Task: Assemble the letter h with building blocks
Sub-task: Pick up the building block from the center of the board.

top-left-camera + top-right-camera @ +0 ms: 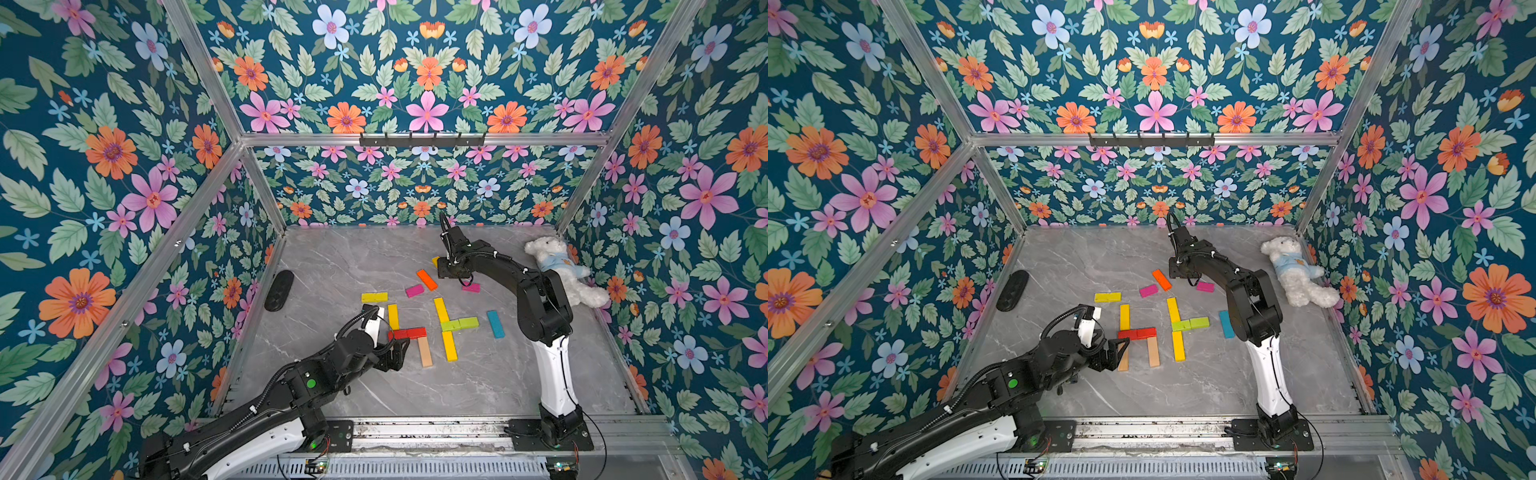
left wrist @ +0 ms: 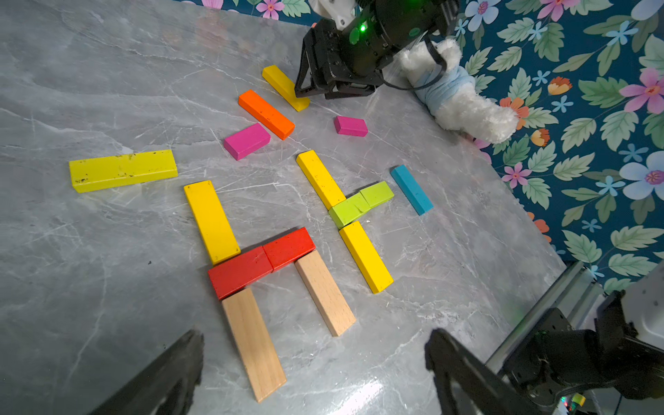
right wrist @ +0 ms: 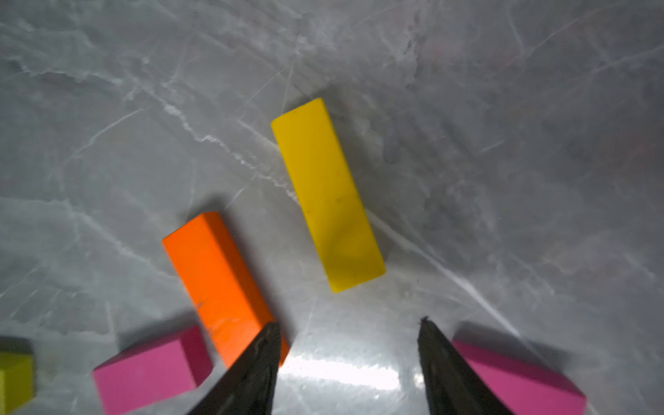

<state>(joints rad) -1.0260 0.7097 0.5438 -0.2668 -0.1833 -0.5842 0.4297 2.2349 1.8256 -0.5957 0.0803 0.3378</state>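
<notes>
Just ahead of the right gripper (image 3: pixel 350 321), parted and empty, noted the yellow block (image 3: pixel 327 194) flat on the worktop (image 3: pixel 107 107), clear of the orange block (image 3: pixel 219 284) by one fingertip; judged it best to advance, straddle its narrow width squarely, then close.

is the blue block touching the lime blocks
Apart. The left wrist view shows a strip of bare table between the blue block and the nearer lime block; both top views agree.
</notes>
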